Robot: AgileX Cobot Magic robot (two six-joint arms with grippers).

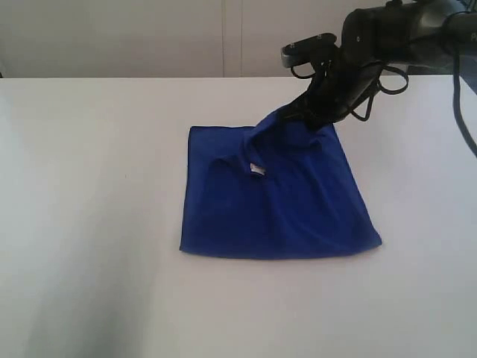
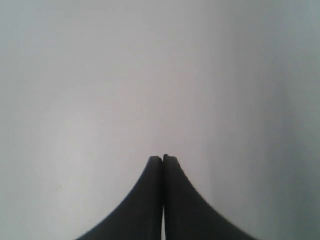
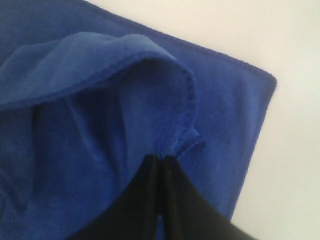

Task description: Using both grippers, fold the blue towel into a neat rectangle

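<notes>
The blue towel (image 1: 276, 201) lies folded on the white table (image 1: 89, 224), its small white label (image 1: 257, 168) showing near the middle of the upper layer. My right gripper (image 1: 302, 112) is shut on the towel's far right corner and holds that corner raised, so the cloth peaks up toward it. In the right wrist view the fingertips (image 3: 161, 159) pinch a hemmed fold of the blue towel (image 3: 100, 115). My left gripper (image 2: 163, 158) is shut with nothing in it, over bare table; it is out of the exterior view.
A pale wall (image 1: 149, 37) runs behind the table's far edge. The right arm's black cables (image 1: 380, 86) loop beside the raised corner. White tabletop (image 3: 300, 150) shows past the towel's edge in the right wrist view.
</notes>
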